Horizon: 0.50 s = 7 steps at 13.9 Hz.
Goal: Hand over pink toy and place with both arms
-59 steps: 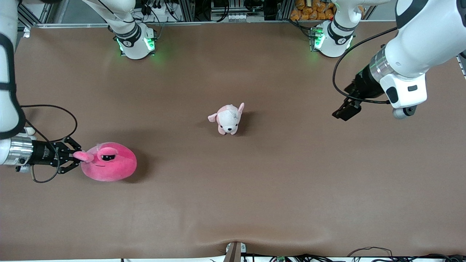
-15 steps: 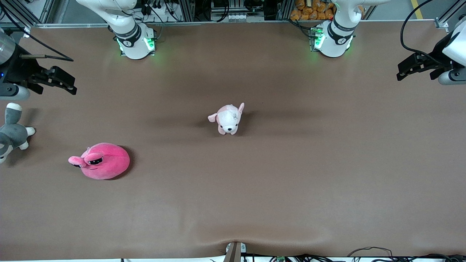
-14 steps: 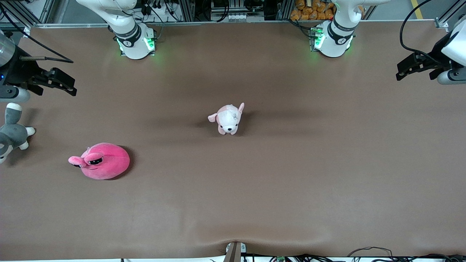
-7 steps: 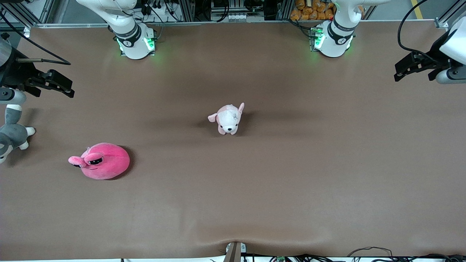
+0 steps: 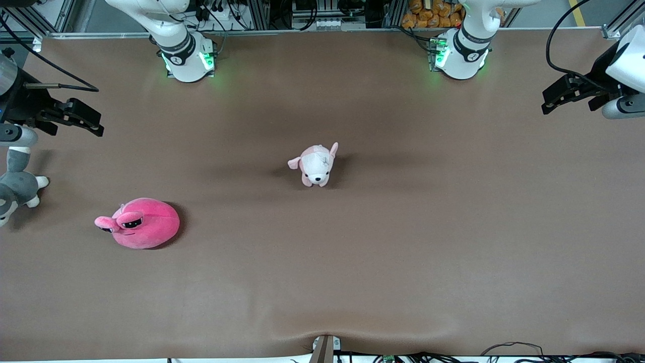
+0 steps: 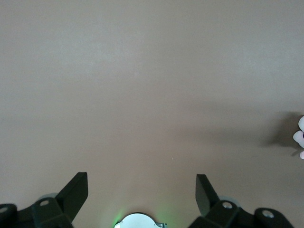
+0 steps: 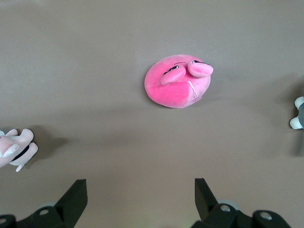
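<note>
On the brown tabletop [image 5: 383,262], seen from the front camera, the pink toy [image 5: 141,223] lies toward the right arm's end, nearer the camera than the puppy plush [image 5: 315,164], which sits near the middle. A grey plush [image 5: 14,182] lies at the very edge of the right arm's end, partly cut off. The right claw [image 5: 75,116] hangs in the air over that same end, above the tabletop just beside the grey plush, its fingers spread and holding nothing. The left claw [image 5: 564,96] hangs over the left arm's end, well apart from every toy, also spread and empty. About four seconds ago the right claw was down at the pink toy, its fingers around the toy's eye stalk; it has since let go and lifted away, and the toy has settled slightly toward the right arm's end. The left claw has drawn back toward its own edge. Over the last second both claws have barely shifted.

From the left wrist camera, the left claw [image 6: 142,194] shows two black fingertips wide apart over bare tabletop [image 6: 142,95], with a sliver of the puppy plush [image 6: 299,140] at the frame edge.

From the right wrist camera, the right claw [image 7: 141,197] is wide apart and empty. The pink toy [image 7: 178,83] lies on the tabletop [image 7: 95,71], with the puppy plush [image 7: 15,147] and grey plush [image 7: 298,116] at opposite frame edges.
</note>
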Available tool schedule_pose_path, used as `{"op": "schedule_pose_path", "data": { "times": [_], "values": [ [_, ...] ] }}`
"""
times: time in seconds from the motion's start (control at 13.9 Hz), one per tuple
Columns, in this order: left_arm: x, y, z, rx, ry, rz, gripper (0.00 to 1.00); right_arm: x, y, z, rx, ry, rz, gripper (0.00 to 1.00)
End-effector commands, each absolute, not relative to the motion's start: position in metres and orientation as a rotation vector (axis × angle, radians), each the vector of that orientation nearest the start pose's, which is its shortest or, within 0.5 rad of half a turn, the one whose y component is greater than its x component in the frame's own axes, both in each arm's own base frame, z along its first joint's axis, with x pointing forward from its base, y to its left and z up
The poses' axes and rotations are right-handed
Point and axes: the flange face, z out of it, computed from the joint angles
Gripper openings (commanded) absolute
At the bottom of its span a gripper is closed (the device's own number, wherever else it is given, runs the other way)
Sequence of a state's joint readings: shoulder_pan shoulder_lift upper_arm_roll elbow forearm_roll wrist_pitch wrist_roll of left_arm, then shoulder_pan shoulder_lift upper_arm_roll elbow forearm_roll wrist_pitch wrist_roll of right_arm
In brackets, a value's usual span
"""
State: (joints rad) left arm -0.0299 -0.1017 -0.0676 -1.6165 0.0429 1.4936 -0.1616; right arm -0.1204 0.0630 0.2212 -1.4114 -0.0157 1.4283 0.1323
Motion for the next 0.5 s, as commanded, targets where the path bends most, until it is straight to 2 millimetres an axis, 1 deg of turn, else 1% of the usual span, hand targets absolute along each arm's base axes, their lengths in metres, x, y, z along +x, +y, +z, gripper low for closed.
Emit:
{"op": "schedule_pose_path", "data": {
  "times": [0.0, 0.43],
  "values": [
    [0.5134, -0.0477, 0.657, -3.089, -0.101, 0.031, 1.0, 0.5589, 0.0466, 0.6555, -3.15, 0.056, 0.073, 1.0],
    [0.5113, -0.0451, 0.6554, -3.088, -0.085, 0.053, 1.0, 0.5598, 0.0408, 0.654, -3.148, 0.072, 0.078, 1.0]
  ]
}}
